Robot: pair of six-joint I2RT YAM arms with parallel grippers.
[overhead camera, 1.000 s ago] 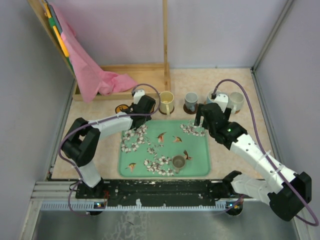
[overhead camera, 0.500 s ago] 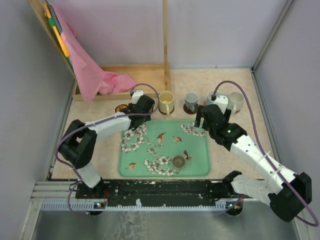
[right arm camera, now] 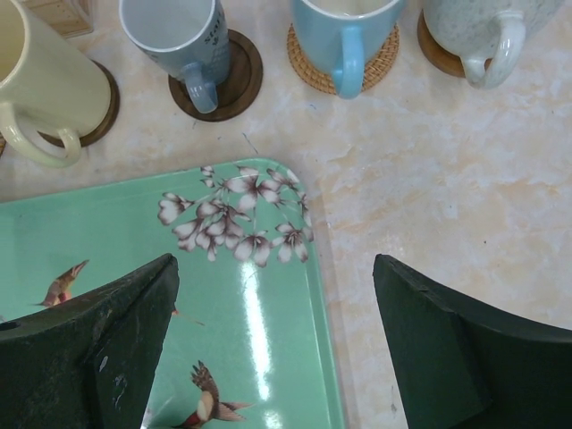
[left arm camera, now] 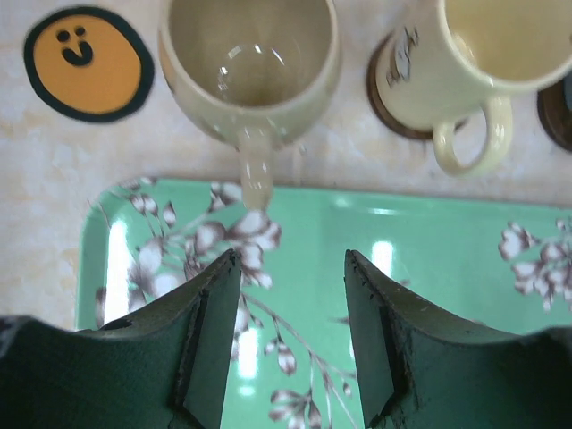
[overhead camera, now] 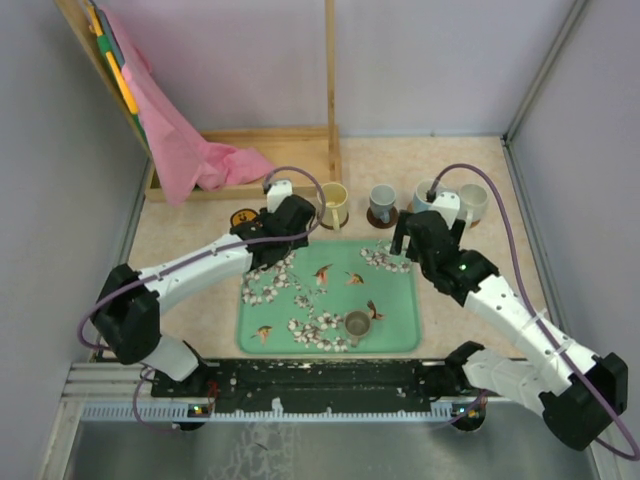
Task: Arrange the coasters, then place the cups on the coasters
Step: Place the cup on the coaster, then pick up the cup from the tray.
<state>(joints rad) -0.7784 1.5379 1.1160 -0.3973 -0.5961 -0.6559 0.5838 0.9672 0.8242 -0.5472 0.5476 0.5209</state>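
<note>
Since a second ago, swung the left elbow out toward the near-left and parted the left gripper [left arm camera: 290, 268], now empty and clear of the tan cup [left arm camera: 250, 63]. Nearest, on the green floral tray [overhead camera: 400, 335]: one small dark cup [overhead camera: 357, 324], upright. Above the tray's far-right corner: right gripper [right arm camera: 275, 268], spread wide, holding nothing. Just past the tray's far edge: tan cup beside the bare orange smiley coaster [left arm camera: 85, 61], not on it, handle toward the tray. Further right along that row: cream cup [right arm camera: 40, 85], grey cup [right arm camera: 174, 31], pale blue cup [right arm camera: 344, 22], speckled white cup [right arm camera: 465, 18], all four on coasters [right arm camera: 243, 76].
</note>
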